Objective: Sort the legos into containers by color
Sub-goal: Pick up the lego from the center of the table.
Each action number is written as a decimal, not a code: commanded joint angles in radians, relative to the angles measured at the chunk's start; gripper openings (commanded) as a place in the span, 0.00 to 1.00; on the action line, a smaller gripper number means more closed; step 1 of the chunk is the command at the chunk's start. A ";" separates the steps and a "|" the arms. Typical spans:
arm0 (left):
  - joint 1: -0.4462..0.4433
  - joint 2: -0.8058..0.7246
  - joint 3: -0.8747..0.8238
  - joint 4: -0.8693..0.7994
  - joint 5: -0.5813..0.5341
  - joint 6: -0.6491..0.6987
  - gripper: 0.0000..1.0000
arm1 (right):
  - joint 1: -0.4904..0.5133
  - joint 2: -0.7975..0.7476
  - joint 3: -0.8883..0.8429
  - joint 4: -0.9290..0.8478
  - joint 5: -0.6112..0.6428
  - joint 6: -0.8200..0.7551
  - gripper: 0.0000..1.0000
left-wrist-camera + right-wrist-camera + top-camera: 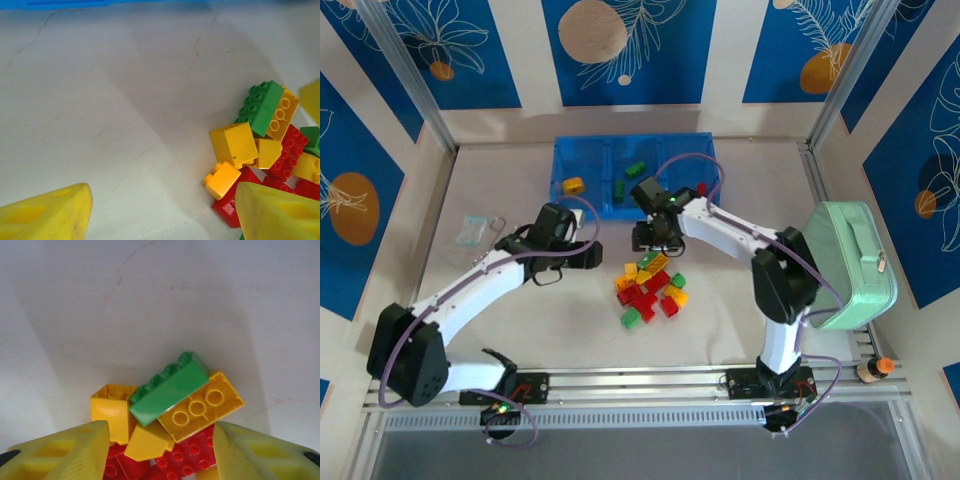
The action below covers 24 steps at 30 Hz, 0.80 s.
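While one orange-yellow studded plastic brick (pixel 573 185), two green bricks (pixel 635 170) and what looks like a red one (pixel 701 188) lie in the left, middle and right compartments of the translucent blue plastic tray (pixel 570 150), most of the sorting looks undone. The left tool (pixel 162 200) hangs spread over bare tabletop (pixel 100 100), just beside the heap of red, yellow and green bricks (pixel 650 288). The right tool (pixel 160 440) is poised over that heap, pads apart and pinching nothing.
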 commanded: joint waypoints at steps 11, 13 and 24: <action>-0.006 -0.045 -0.044 0.020 -0.054 -0.011 0.75 | 0.020 0.213 0.163 -0.163 -0.021 0.067 0.57; -0.005 -0.044 -0.040 0.018 -0.061 -0.006 0.76 | 0.020 0.237 0.182 -0.165 -0.026 0.063 0.56; 0.001 -0.066 -0.044 -0.002 -0.095 0.012 0.76 | 0.038 0.336 0.304 -0.195 -0.035 0.044 0.47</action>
